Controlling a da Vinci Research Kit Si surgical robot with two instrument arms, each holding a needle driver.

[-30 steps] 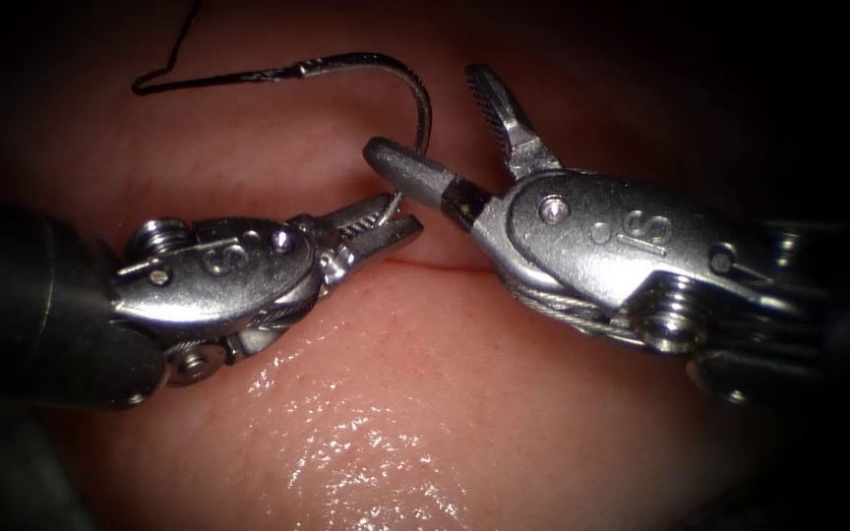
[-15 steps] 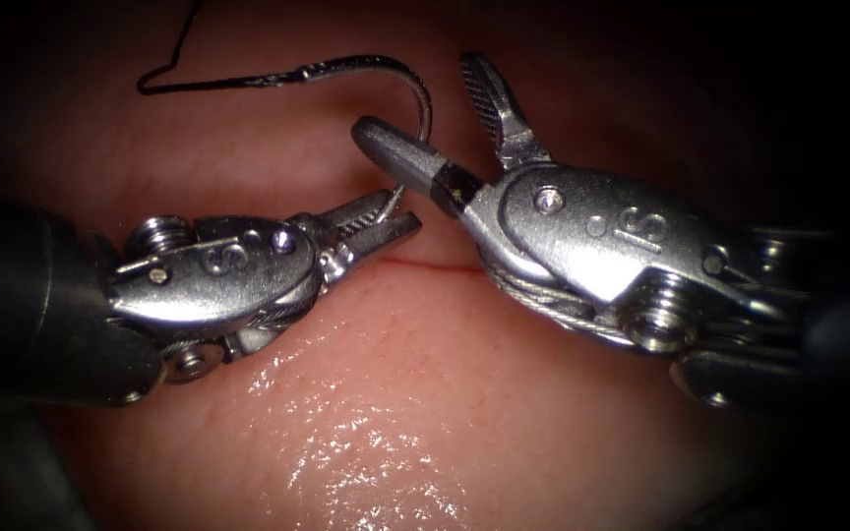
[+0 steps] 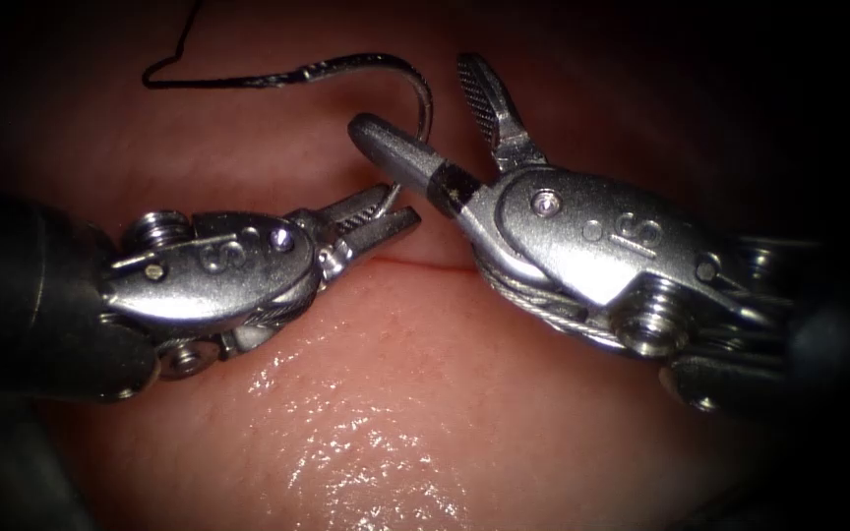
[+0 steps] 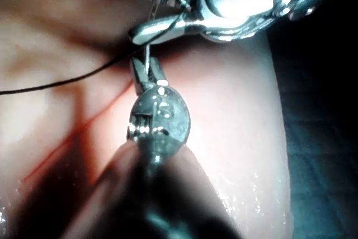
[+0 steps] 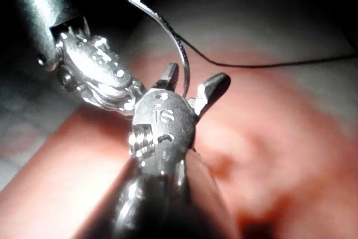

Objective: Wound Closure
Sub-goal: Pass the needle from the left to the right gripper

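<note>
Needle (image 3: 415,88) tip-end in left tool (image 3: 371,218), above the tissue (image 3: 395,393); right tool (image 3: 435,123) agape around its curve.

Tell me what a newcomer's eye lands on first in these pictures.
First, the curved needle arching above the cut, free of the tissue, its thread trailing off to the left. The left tool holds it near the tip, jaws shut on it just above the cut. The right tool comes in from the right with jaws wide open around the needle's curve, holding nothing.
</note>
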